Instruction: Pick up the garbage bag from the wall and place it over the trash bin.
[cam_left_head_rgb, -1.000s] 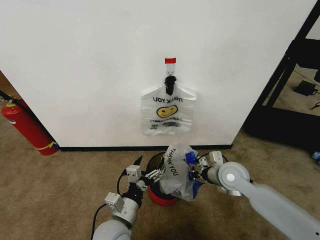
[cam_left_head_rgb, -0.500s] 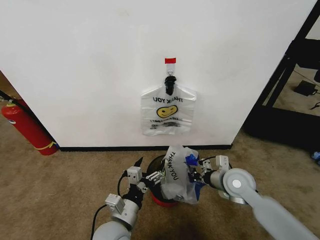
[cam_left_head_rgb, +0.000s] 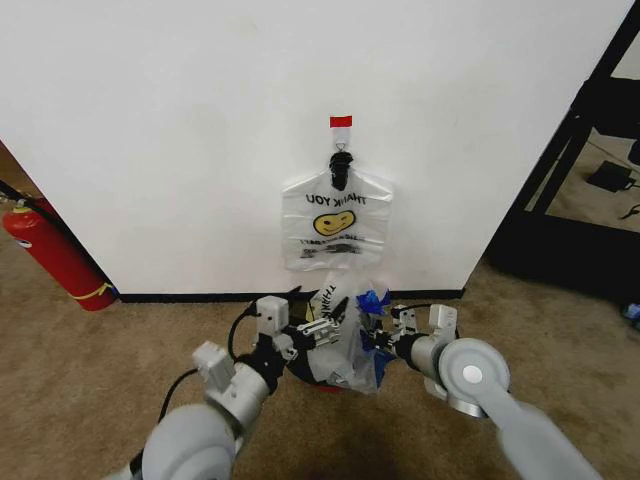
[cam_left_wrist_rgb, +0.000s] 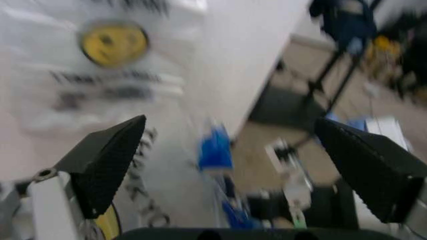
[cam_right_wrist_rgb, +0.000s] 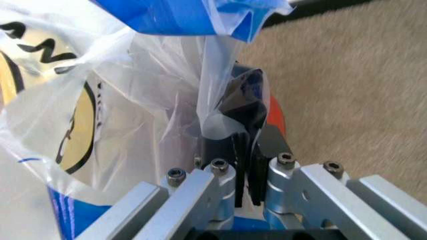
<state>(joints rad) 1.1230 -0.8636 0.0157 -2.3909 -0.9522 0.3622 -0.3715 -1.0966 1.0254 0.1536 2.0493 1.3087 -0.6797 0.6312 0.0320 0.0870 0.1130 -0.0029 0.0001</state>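
The garbage bag (cam_left_head_rgb: 340, 335) hung low in front of the white wall (cam_left_head_rgb: 200, 140), between the two tools, and it covered most of the trash bin (cam_left_head_rgb: 322, 385) on the carpet floor (cam_left_head_rgb: 90, 370); only a little red of the bin showed under the bag. The right tool (cam_left_head_rgb: 378, 338) was pressed together and pinched a fold of the thin plastic at the bag's right side. In the right wrist view its fingers (cam_right_wrist_rgb: 243, 170) were closed on the film, with the red base of the bin just behind them. The left tool (cam_left_head_rgb: 318, 328) was at the bag's left side, and in the left wrist view its two black fingers (cam_left_wrist_rgb: 107, 162) stood spread wide apart, holding nothing. A second bag of the same print (cam_left_head_rgb: 335, 222) hung on the black hook (cam_left_head_rgb: 340, 165) under the red tape strip (cam_left_head_rgb: 341, 121). A red fire extinguisher (cam_left_head_rgb: 55, 255) leaned on the wall, well apart on the left.
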